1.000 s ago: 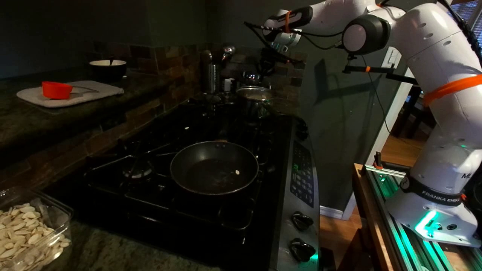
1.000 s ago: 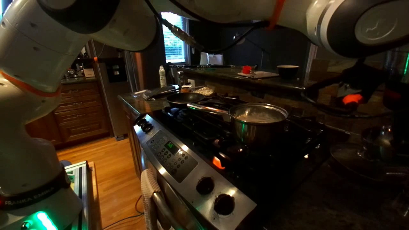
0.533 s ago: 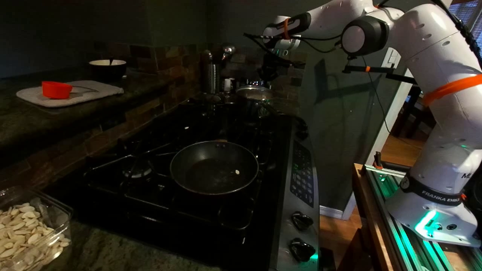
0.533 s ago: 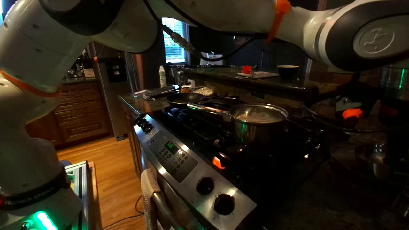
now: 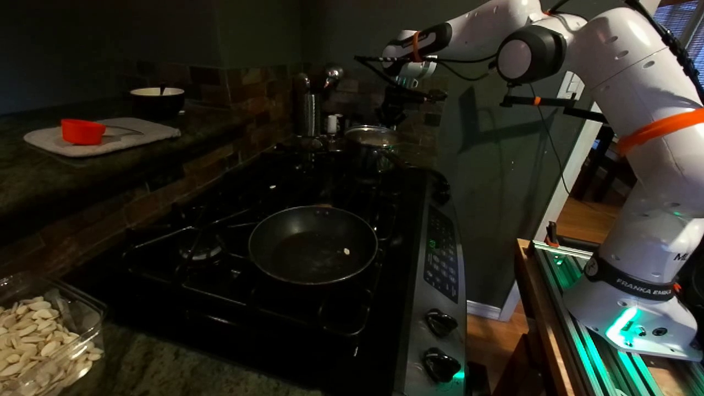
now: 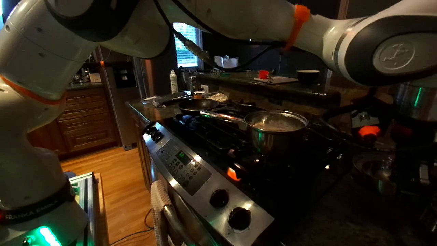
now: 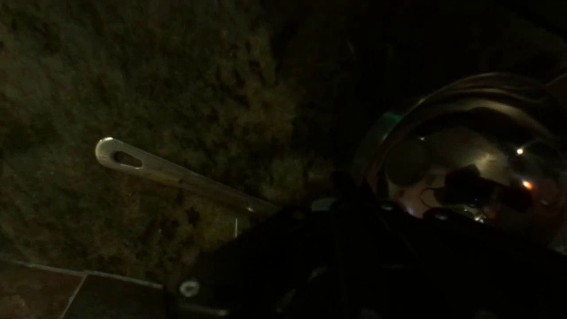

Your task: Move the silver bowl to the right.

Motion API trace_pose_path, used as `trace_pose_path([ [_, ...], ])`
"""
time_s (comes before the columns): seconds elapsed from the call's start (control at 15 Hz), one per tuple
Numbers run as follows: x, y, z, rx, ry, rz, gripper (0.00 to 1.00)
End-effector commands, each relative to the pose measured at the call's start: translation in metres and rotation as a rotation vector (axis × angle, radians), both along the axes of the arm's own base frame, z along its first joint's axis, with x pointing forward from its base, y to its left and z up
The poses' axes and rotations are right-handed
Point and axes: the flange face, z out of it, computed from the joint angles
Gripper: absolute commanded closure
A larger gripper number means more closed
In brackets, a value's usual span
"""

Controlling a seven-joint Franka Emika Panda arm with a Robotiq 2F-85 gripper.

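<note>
The silver bowl [image 7: 469, 146] is shiny and round, at the right of the wrist view. Its near rim lies between my dark fingertips [image 7: 354, 186], which look closed on it, though the picture is very dark. In an exterior view the bowl [image 6: 380, 174] hangs below my gripper [image 6: 392, 147], low over the dark counter right of the pot. In an exterior view my gripper [image 5: 390, 115] is behind the pot, and the bowl is mostly hidden there.
A silver pot [image 6: 276, 140] with a long handle stands on the stove. A dark frying pan [image 5: 313, 247] sits on a burner. A slotted metal handle [image 7: 177, 177] lies on the counter below my gripper. A utensil holder [image 5: 312, 115] stands near the back wall.
The arm and gripper have lowered, and the bowl has come down with them. In the exterior view beside the pot, bowl and gripper have also shifted left, toward the pot.
</note>
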Motion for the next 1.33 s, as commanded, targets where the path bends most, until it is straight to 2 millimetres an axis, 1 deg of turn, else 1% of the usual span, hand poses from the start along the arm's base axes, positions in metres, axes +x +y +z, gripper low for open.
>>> trace_pose_path([
  [0.0,-0.006,-0.001,-0.025,0.047,0.038,0.061,0.99],
  [0.2,-0.011,0.0,-0.047,0.078,0.059,0.152,0.99],
  [0.53,-0.011,0.005,-0.05,0.121,0.025,0.28,0.99],
  [0.87,-0.007,0.017,-0.051,0.143,0.03,0.368,0.99],
  [1.0,-0.003,0.02,-0.051,0.153,0.025,0.378,0.71],
  [1.13,0.0,0.022,-0.046,0.112,0.016,0.369,0.57],
  [1.2,-0.001,0.021,-0.037,0.087,0.005,0.36,0.51],
  [1.27,-0.001,0.02,-0.03,0.057,0.001,0.343,0.42],
])
